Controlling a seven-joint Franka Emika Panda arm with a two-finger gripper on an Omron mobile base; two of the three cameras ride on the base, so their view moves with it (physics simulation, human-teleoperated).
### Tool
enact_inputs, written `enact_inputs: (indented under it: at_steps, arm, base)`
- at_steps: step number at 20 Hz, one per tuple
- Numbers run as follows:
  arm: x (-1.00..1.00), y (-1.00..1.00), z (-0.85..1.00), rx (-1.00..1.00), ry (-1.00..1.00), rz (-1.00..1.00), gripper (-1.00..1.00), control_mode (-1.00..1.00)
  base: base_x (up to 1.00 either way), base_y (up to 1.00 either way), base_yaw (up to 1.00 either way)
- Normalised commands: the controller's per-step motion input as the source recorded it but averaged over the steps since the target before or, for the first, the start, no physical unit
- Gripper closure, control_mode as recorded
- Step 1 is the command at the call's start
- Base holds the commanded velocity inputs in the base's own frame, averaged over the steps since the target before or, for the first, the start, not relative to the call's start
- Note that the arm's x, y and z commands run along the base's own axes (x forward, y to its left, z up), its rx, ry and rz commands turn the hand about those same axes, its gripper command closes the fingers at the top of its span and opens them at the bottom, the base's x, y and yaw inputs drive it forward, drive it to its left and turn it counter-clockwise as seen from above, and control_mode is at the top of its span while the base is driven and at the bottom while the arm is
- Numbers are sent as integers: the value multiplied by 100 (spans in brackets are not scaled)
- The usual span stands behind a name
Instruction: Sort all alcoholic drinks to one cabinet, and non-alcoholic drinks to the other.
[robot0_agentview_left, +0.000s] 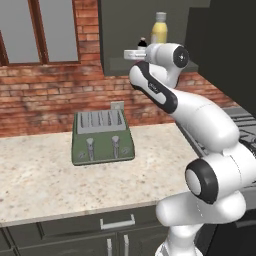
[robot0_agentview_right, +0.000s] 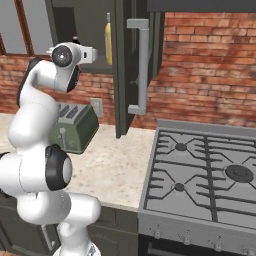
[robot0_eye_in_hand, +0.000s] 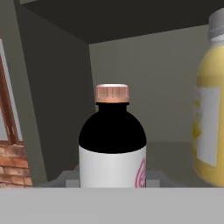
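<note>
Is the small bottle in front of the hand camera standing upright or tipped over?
Upright. In the hand view the small bottle has its cap straight up, inside the cabinet, beside the upright yellow bottle.

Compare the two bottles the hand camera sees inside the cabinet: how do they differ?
The small bottle has a black upper body, a white label with a pink mark and a pinkish ribbed cap; the yellow bottle is yellow with a pale label and a grey-white cap. The small bottle is shorter and slimmer; the yellow bottle rises higher. The small bottle sits centred before the camera, the yellow bottle at the right edge. Both stand upright in the cabinet.
</note>
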Motion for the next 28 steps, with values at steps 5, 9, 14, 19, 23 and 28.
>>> enact_inputs:
  at_steps: [5, 9, 14, 19, 23, 28]
  arm:
    - [15, 0, 3, 0, -3, 0, 100, -100]
    - [16, 0, 16, 0, -3, 0, 100, -100]
    - [17, 0, 18, 0, -1, 0, 100, -100]
    - [29, 0, 2, -1, 0, 0, 100, -100]
    - [31, 0, 0, -2, 0, 0, 100, -100]
    - [24, 0, -4, -3, -4, 0, 100, -100]
  base:
    - [0, 0, 0]
    - [0, 0, 0]
    - [0, 0, 0]
    - [0, 0, 0]
    - [0, 0, 0]
    - [0, 0, 0]
